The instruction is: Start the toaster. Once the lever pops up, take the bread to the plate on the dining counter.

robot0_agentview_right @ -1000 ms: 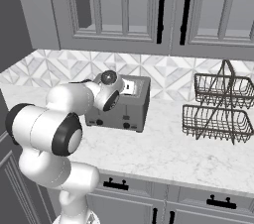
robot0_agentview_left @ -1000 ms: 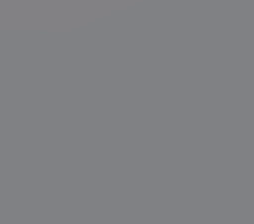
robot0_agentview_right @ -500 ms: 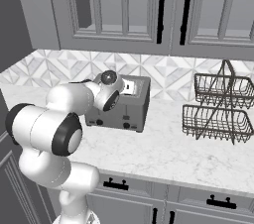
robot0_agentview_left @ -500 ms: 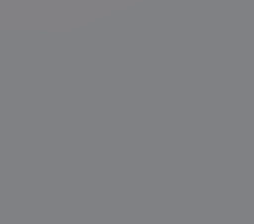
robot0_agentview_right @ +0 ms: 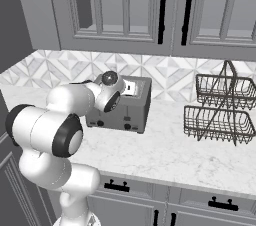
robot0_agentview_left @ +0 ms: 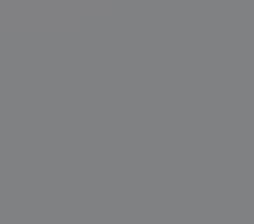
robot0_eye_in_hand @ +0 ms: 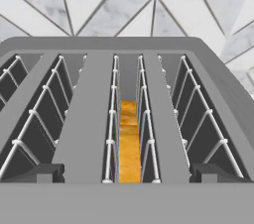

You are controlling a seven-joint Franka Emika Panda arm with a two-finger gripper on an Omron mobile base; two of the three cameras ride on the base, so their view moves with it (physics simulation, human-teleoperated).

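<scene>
Directly over the toaster (robot0_eye_in_hand: 127,119), hand (robot0_eye_in_hand: 127,173) spread open and empty; bread (robot0_eye_in_hand: 129,143) standing in the middle slot.

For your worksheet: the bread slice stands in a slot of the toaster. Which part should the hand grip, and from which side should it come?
Grip the top edge of the bread, coming from straight above the toaster. The slice stands on edge deep in the middle slot between wire guides, so only its narrow upper edge is exposed. The open hand should probably pinch across its thin faces.
</scene>
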